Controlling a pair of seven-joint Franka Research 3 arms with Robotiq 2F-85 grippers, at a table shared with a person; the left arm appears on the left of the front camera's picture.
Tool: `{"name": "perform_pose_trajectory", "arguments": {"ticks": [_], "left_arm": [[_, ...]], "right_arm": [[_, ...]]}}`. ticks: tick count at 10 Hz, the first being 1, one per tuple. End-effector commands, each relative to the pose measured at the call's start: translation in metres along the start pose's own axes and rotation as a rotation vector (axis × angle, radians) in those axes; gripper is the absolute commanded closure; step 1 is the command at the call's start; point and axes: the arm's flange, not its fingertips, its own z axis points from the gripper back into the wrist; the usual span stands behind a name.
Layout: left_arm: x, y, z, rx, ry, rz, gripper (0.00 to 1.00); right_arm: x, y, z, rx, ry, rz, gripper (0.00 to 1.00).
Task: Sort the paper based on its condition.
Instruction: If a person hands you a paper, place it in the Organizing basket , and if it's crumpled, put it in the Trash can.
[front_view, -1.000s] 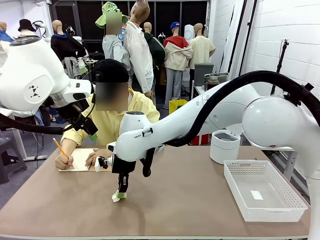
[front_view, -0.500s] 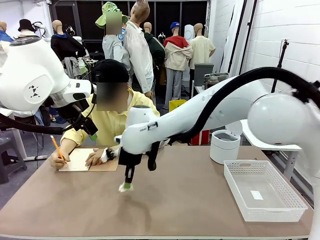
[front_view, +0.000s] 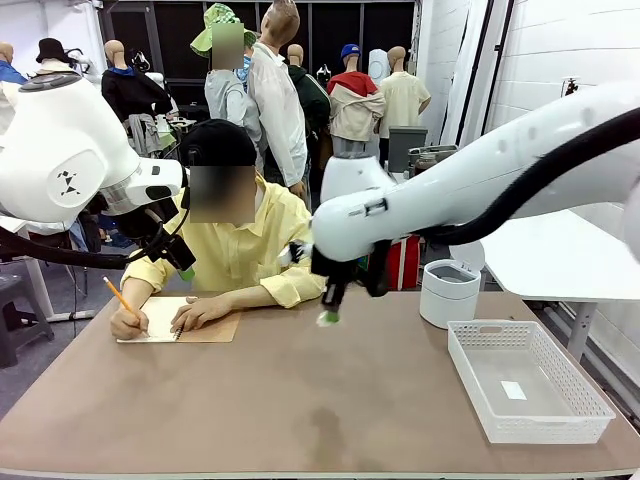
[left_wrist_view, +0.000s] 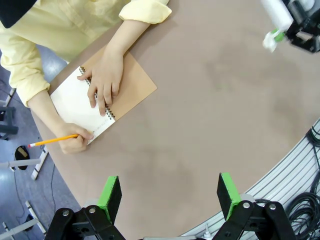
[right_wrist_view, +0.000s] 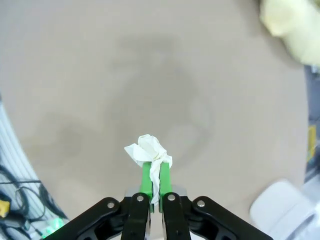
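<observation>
A small crumpled ball of white paper (right_wrist_view: 148, 150) is pinched between the green pads of my right gripper (right_wrist_view: 155, 176), which is shut on it. In the front view that gripper (front_view: 328, 316) hangs above the far middle of the table with the ball at its tip. The left wrist view catches the same ball (left_wrist_view: 270, 41) at its top right. One flat white piece of paper (front_view: 513, 390) lies in the white basket (front_view: 470, 345). My left gripper (left_wrist_view: 169, 192) is open and holds nothing, high over the table's left side.
A person at the far left writes with a pencil (front_view: 120, 296) in a spiral notebook (left_wrist_view: 80, 102), one hand flat on the page. A white round bin (front_view: 449, 292) stands behind the basket at the right. The brown table (front_view: 300, 400) is bare in the middle.
My right gripper has lifted the crumpled paper off the table and carried it up and to the right, away from the notebook. The left arm has stayed still.
</observation>
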Motion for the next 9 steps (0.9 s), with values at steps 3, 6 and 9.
{"name": "perform_pose_trajectory", "arguments": {"ticks": [3, 6, 9], "left_arm": [[0.0, 0.001, 0.001, -0.001, -0.001, 0.0, 0.0], [0.0, 0.001, 0.001, -0.001, -0.001, 0.0, 0.0], [0.0, 0.001, 0.001, -0.001, -0.001, 0.0, 0.0]], "right_arm": [[-0.022, -0.013, 0.03, -0.078, 0.111, -0.151, 1.0], [-0.033, -0.02, 0.032, -0.058, 0.076, -0.127, 1.0], [-0.03, -0.017, 0.032, -0.061, 0.077, -0.138, 1.0]]}}
